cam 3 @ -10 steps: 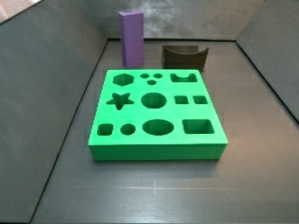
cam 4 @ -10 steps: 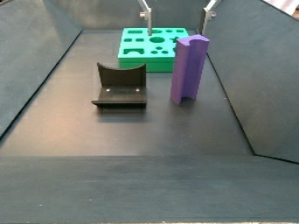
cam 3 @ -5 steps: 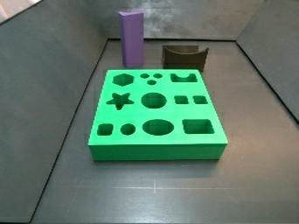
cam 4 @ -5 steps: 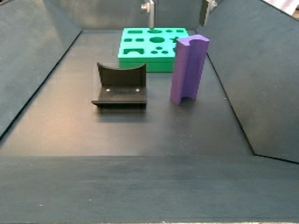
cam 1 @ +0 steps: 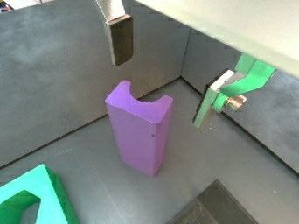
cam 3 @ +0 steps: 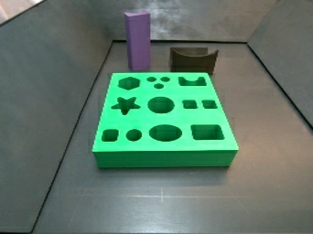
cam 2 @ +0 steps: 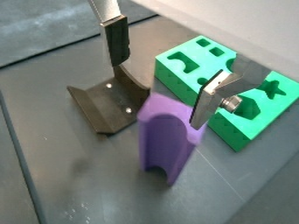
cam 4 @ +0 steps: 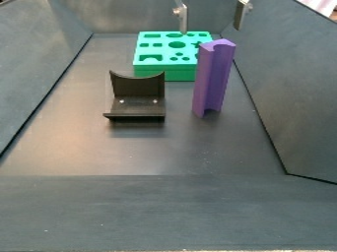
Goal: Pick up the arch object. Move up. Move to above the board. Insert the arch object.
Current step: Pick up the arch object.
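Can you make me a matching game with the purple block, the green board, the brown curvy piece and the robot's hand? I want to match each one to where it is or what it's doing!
Things:
1. arch object
2. board
3. brown curved piece
4. hand

Places or states:
A. lies flat, full of shaped holes
B. open, up above the purple block, touching nothing
C. stands tall and upright on the floor
D. squat, with a curved dip, on the floor beside the purple block

Pairs: 1-C, 2-A, 3-D, 4-B
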